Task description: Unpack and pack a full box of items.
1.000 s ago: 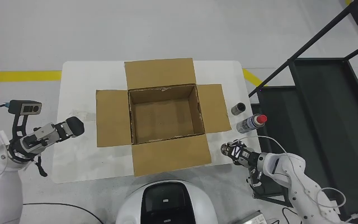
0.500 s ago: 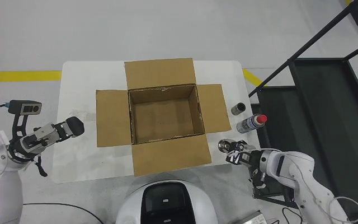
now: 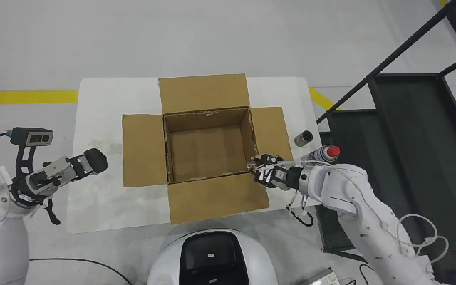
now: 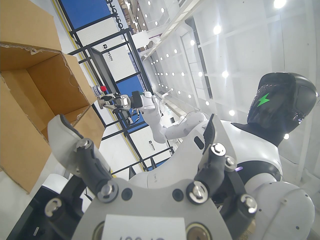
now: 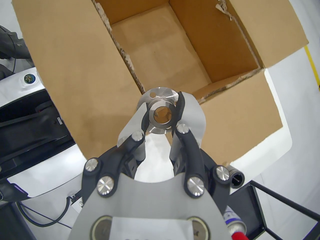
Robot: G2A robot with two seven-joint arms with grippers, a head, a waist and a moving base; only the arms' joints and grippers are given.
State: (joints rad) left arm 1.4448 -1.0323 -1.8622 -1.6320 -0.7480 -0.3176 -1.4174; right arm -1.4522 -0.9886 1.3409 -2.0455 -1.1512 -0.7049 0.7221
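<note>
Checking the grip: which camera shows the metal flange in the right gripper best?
Right wrist view: the metal flange sits close and centred, clamped by the right gripper. Top view shows it tiny; left wrist view, distant and side-on.

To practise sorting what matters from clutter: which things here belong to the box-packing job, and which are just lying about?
Belong to the job:
cardboard box
metal ring, held in the right pincer over the box's edge
spray can and small dark cylinder, on the table beside the box

Just lying about:
black metal frame
yellow floor line
</note>
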